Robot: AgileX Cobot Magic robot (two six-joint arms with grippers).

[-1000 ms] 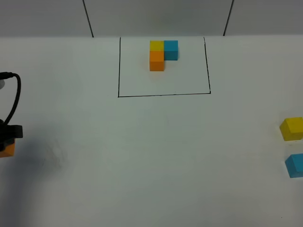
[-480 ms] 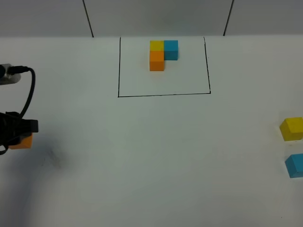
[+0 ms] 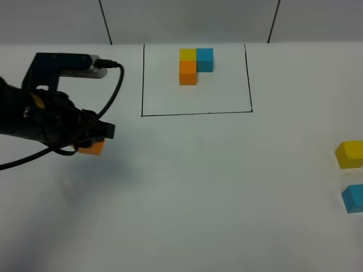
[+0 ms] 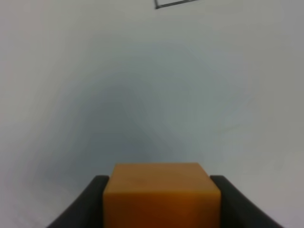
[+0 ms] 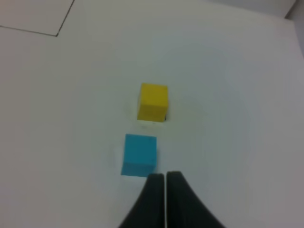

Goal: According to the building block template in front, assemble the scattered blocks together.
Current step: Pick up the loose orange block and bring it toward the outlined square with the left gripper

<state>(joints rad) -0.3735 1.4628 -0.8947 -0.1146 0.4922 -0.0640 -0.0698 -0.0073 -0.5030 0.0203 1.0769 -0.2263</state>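
One orange cube clamped in left tool, right tool pinched together, empty, near blue cube

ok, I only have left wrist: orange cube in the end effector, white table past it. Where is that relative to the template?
Observer: In exterior high, the left end effector holds the orange cube outside the black frame, left of its near left corner. The template sits toward the frame's far side.
Operator: Other two cubes?
Observer: The yellow cube and blue cube are at the far right of that view, apart from each other, with the yellow one farther back.
Operator: Right arm?
Observer: In the right wrist view, the right end effector is shut and empty, close to the blue cube.
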